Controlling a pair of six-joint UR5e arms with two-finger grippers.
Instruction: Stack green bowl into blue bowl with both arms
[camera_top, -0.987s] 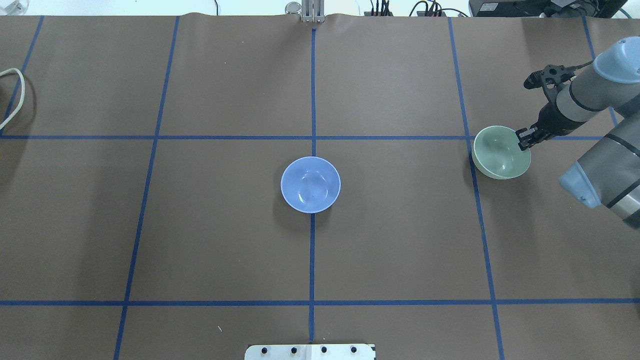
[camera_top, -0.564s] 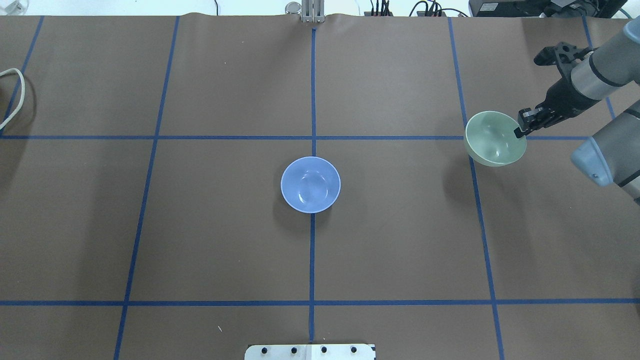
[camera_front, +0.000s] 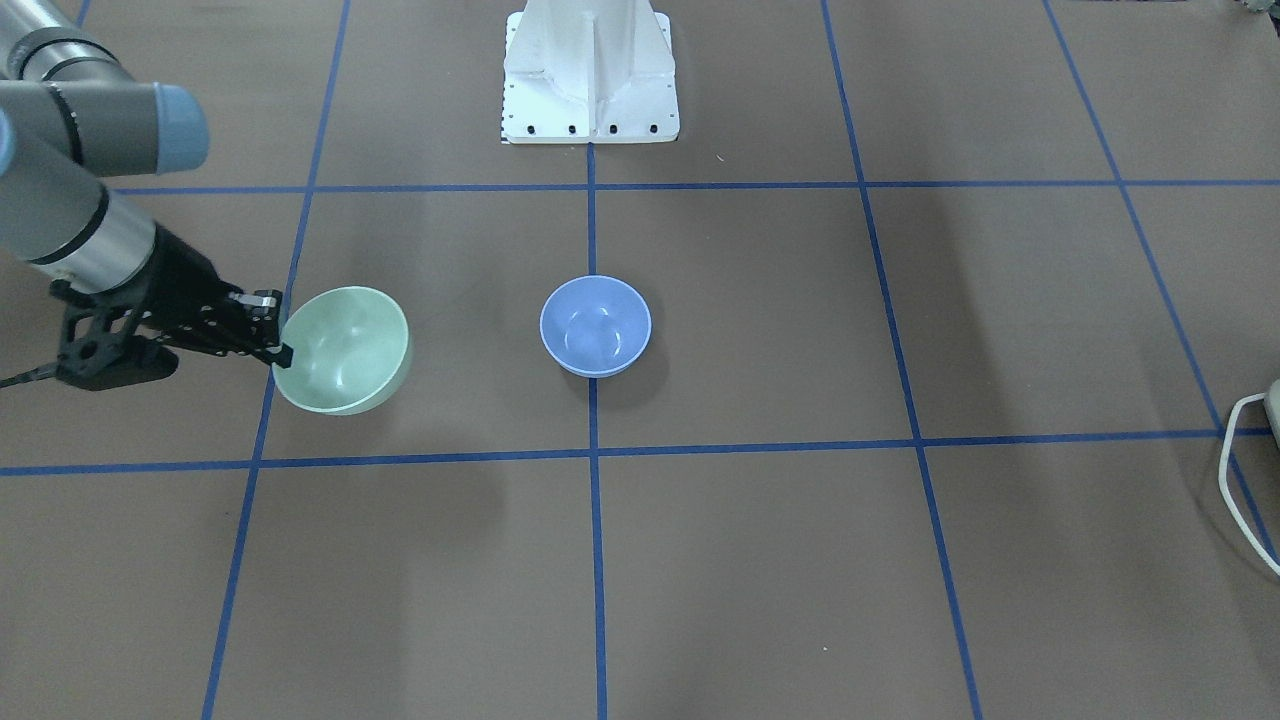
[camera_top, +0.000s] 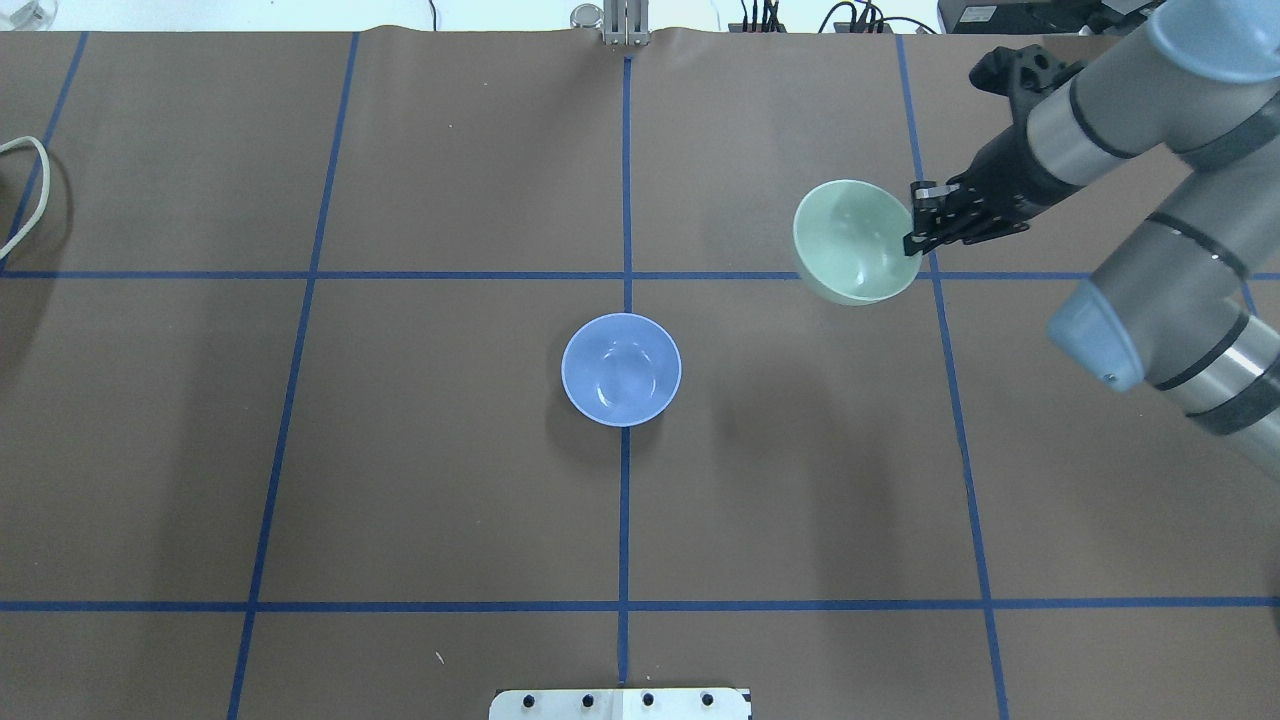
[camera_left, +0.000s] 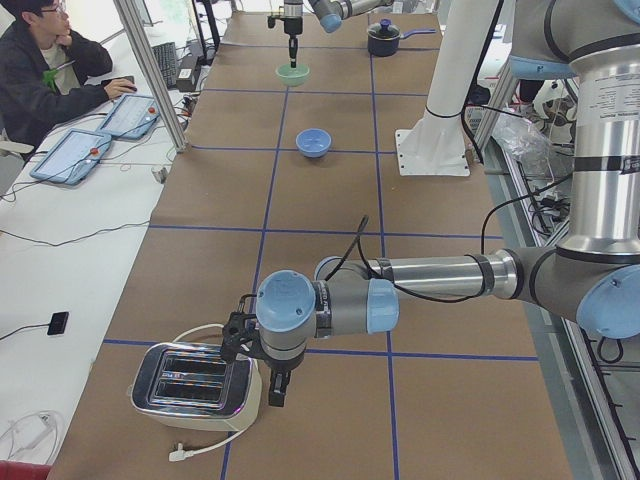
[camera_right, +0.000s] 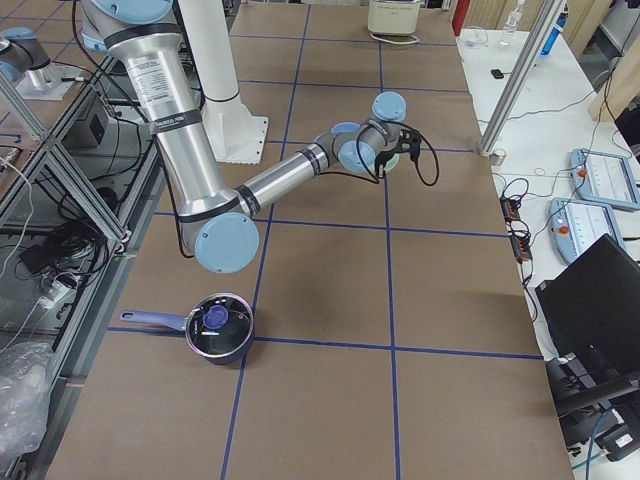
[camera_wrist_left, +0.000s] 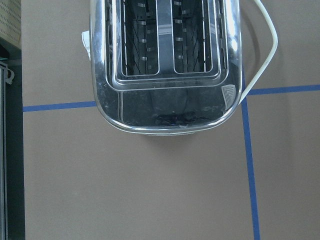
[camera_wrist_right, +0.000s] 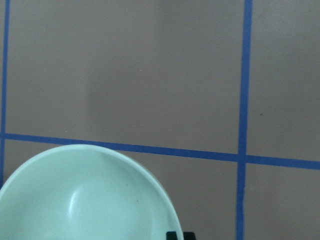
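Observation:
The green bowl (camera_top: 855, 242) hangs tilted above the table, right of and beyond the centre. My right gripper (camera_top: 912, 240) is shut on its right rim. The bowl and gripper also show in the front view, bowl (camera_front: 342, 350) and gripper (camera_front: 280, 347). The right wrist view shows the bowl (camera_wrist_right: 85, 200) from above. The blue bowl (camera_top: 621, 369) sits upright and empty on the centre line, as the front view (camera_front: 595, 325) also shows. My left gripper (camera_left: 275, 385) hovers by a toaster at the table's left end. It is open.
A chrome toaster (camera_wrist_left: 165, 65) with a white cord (camera_top: 30, 190) stands at the left end. A dark lidded pot (camera_right: 218, 328) stands at the right end. The white pedestal base (camera_front: 590, 70) is at the robot's side. An operator (camera_left: 50, 60) sits beyond the far edge.
My right gripper has lifted the green bowl and carried it leftward and farther back, toward the table's middle. The blue bowl has not moved.

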